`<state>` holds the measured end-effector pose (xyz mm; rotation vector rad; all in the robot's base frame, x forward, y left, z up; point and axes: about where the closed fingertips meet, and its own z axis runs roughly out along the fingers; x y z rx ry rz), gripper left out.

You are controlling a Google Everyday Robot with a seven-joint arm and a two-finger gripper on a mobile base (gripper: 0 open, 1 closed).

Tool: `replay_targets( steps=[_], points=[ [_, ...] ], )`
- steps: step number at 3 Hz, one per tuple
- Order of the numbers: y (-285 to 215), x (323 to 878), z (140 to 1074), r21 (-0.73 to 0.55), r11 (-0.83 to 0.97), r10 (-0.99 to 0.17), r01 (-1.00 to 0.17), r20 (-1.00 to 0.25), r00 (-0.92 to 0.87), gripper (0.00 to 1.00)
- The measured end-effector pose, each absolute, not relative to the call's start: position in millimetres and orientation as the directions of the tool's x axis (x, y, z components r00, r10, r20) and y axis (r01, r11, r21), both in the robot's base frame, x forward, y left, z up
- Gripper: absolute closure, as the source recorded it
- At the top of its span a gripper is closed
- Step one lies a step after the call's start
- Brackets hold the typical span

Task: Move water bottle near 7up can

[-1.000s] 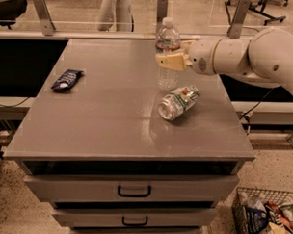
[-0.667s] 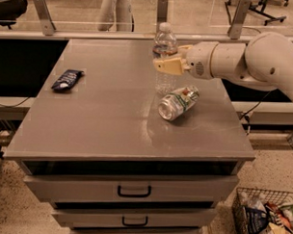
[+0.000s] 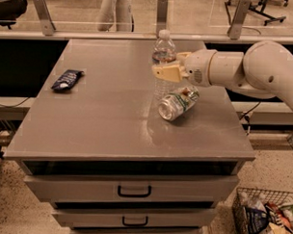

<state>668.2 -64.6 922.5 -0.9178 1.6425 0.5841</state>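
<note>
The water bottle (image 3: 164,49) is a clear plastic bottle with a white cap, standing upright on the grey table (image 3: 108,117) just behind the can. My gripper (image 3: 166,72) comes in from the right and its tan fingers (image 3: 168,73) are opening round the bottle's middle. The 7up can (image 3: 178,102), silvery with a green and white label, lies on its side right in front of and below the gripper, nearly touching the bottle's base.
A dark blue snack bag (image 3: 67,79) lies at the table's left side. My white arm (image 3: 254,69) reaches in over the right edge. Drawers (image 3: 134,191) sit under the tabletop. A wire basket (image 3: 263,219) of items stands on the floor at lower right.
The gripper and the bottle have shifted a little to the left and toward the can. The can and the snack bag have not moved.
</note>
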Motion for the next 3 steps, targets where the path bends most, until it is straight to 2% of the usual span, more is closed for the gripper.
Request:
replay_targets(
  steps=[1, 2, 3],
  points=[
    [-67, 663, 919, -0.085, 0.575, -0.262, -0.813, -0.961, -0.085, 0.15],
    [-69, 659, 916, -0.080, 0.573, -0.259, -0.815, -0.962, -0.088, 0.00],
    [-80, 660, 914, -0.072, 0.574, -0.245, -0.816, -0.965, -0.088, 0.00]
  ],
)
